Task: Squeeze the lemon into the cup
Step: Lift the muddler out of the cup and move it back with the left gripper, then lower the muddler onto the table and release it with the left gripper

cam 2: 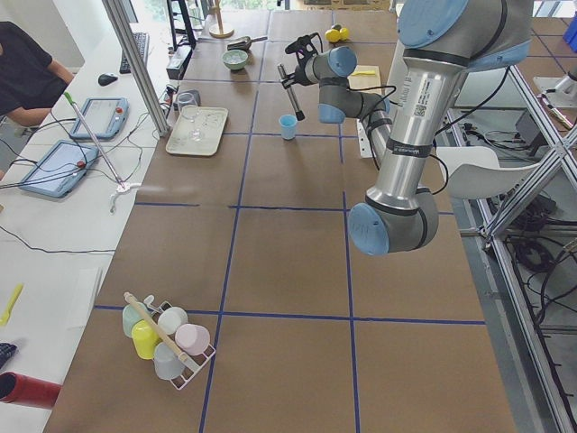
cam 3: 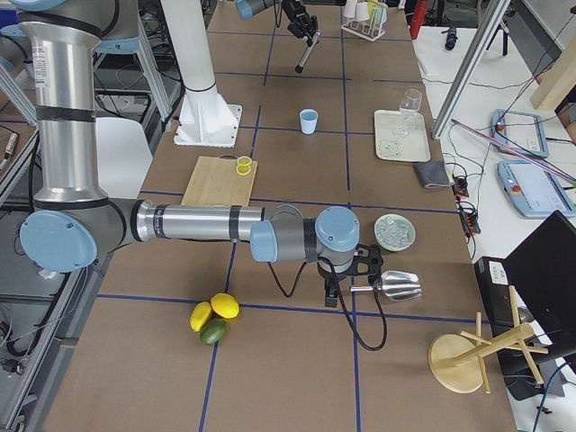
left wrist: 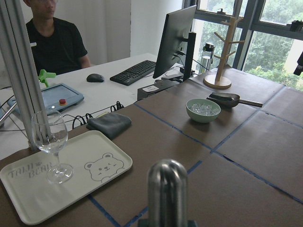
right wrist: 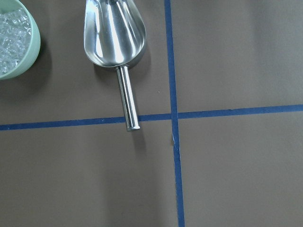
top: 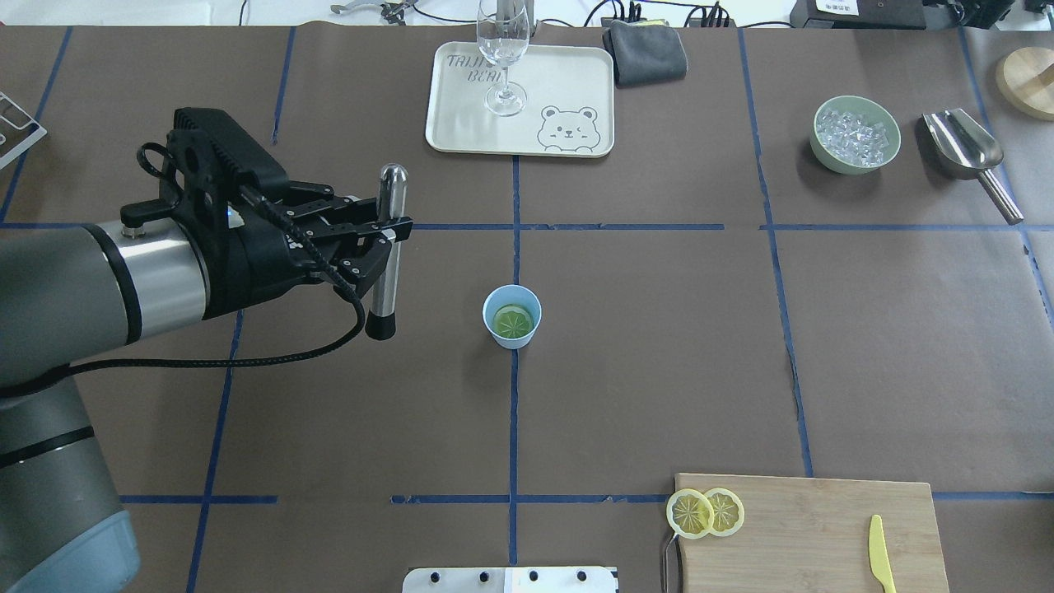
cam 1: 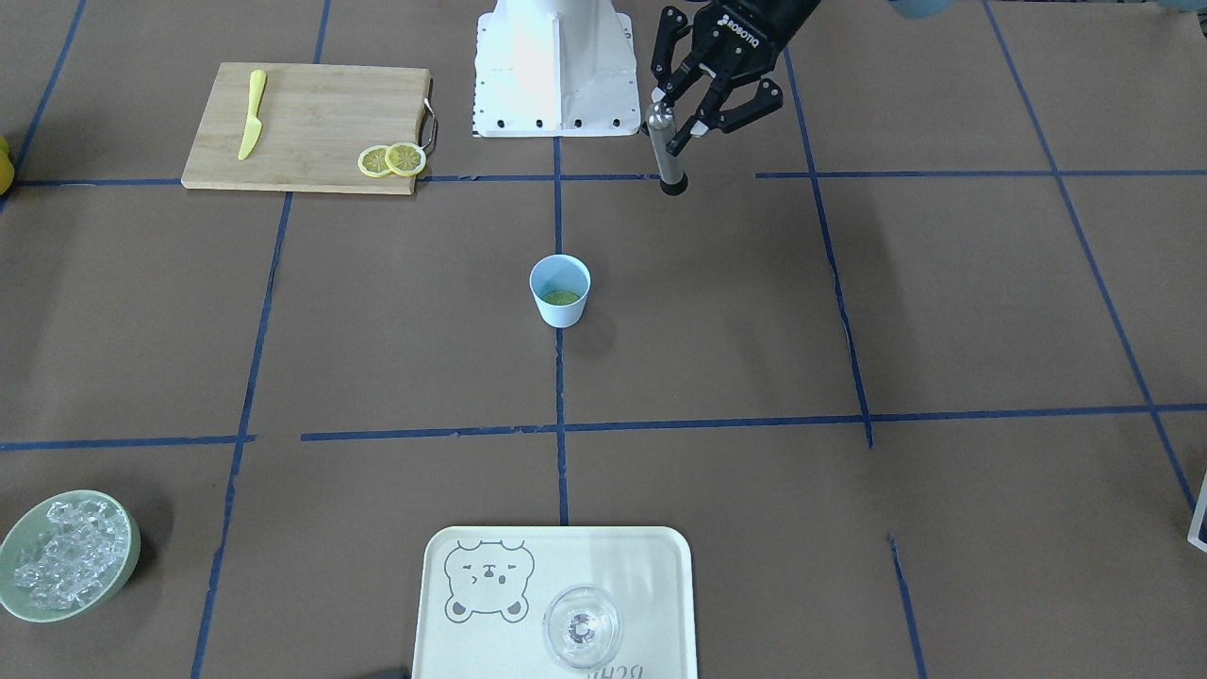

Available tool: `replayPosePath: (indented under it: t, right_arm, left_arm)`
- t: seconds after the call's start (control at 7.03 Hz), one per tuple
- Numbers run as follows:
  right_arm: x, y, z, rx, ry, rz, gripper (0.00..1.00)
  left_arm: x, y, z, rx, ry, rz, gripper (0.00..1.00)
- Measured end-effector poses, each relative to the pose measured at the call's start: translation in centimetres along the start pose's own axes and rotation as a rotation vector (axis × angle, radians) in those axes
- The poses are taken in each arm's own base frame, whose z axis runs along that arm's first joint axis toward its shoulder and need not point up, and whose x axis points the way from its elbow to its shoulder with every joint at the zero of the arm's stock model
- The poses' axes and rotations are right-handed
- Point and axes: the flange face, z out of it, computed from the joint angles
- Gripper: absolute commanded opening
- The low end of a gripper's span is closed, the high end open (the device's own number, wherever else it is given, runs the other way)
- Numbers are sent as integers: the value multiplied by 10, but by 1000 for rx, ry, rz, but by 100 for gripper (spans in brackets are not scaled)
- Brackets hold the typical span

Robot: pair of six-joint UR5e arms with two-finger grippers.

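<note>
While the left gripper (top: 387,235) is clamping a steel muddler (top: 384,280) well aside of the cup (cam 1: 562,314), a lemon slice (top: 512,319) is lying inside it; pressing is looking already done. Right gripper (cam 3: 333,295) is hovering by the scoop (cam 3: 396,286); its fingers are open.

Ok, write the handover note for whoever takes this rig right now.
Left end effector: shut on the silver metal rod with a black tip, beside the small light-blue plastic cup and apart from it.
Right end effector: above the steel scoop near the pale-green bowl of ice; open.
Done: one round green lemon slice lies in the cup.
Two more slices sit on the wooden cutting board.
Left, probably: put the metal rod down.
</note>
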Motion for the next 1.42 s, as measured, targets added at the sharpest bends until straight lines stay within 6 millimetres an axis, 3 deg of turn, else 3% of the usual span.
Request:
replayPosePath:
  t: [0.28, 0.57, 0.71, 1.0, 1.28, 1.42]
  right_arm:
    - [1, 1, 0, 0, 3, 0, 100]
    - [1, 1, 0, 2, 10, -3, 100]
    - [1, 0, -1, 4, 12, -4, 100]
    - [-2, -2, -3, 9, 12, -8, 100]
    - [-8, -6, -7, 20, 12, -20, 100]
    - [-13, -10, -11, 28, 11, -28, 100]
  left_arm:
    - [-22, 12, 13, -176, -106, -100, 0]
    - [-46, 42, 30, -425, -277, -144, 0]
    - [-61, 55, 34, -562, -337, -183, 0]
    - [-98, 64, 31, -743, -381, -307, 0]
    - [-159, 67, 32, -839, -433, -461, 0]
    - [-196, 80, 41, -883, -480, -524, 0]
